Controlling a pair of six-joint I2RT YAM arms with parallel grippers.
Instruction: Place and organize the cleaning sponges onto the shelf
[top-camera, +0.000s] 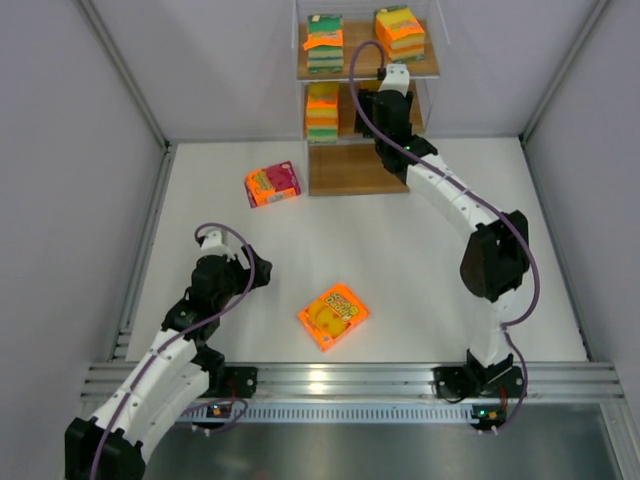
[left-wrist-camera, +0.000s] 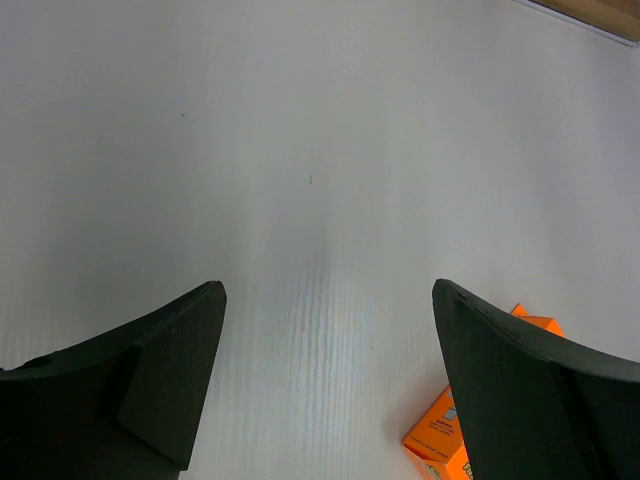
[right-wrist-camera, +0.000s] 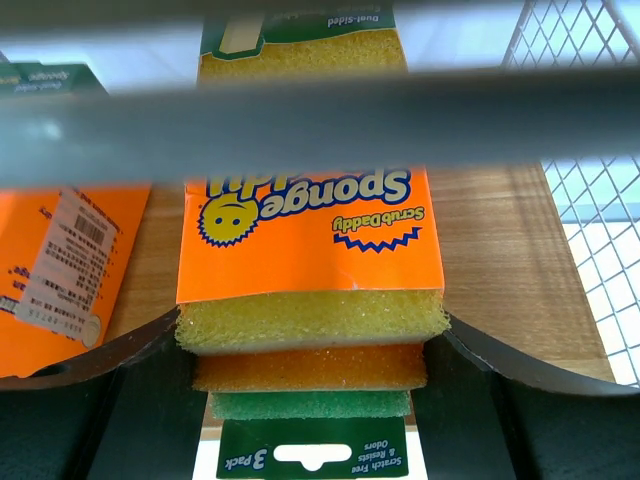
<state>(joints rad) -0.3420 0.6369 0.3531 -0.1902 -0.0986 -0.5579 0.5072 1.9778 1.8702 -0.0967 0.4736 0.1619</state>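
Black fingers of the right gripper sit lowest in the right wrist view. They are closed against both sides of the held pack, label up, with yellow, orange and green layers showing at its near end.

- Grip is across the width. Judged reason: the pack's long axis points into the shelf, so it can slide under the frame bar.
- Held pack is over the middle board, just beside a neighbour pack on its left. Probably resting on the wood already, but the underside is hidden, so contact is unconfirmed.
- Placement reads as pairing: two packs per tier, side by side.

Shelf contents, overhead view:
- Top tier: left top pack and right top pack, apart.
- Middle tier: neighbour pack, plus the held pack under the right arm.
- Bottom board: only bare wood shows.

Left gripper: jaws spread wide, nothing between them, hovering over the white table. An orange pack peeks past its right finger, not touched. Judged to be waiting near its next pick.

Not yet shelved: that orange pack and a pink-red pack, which lies nearer the shelf.
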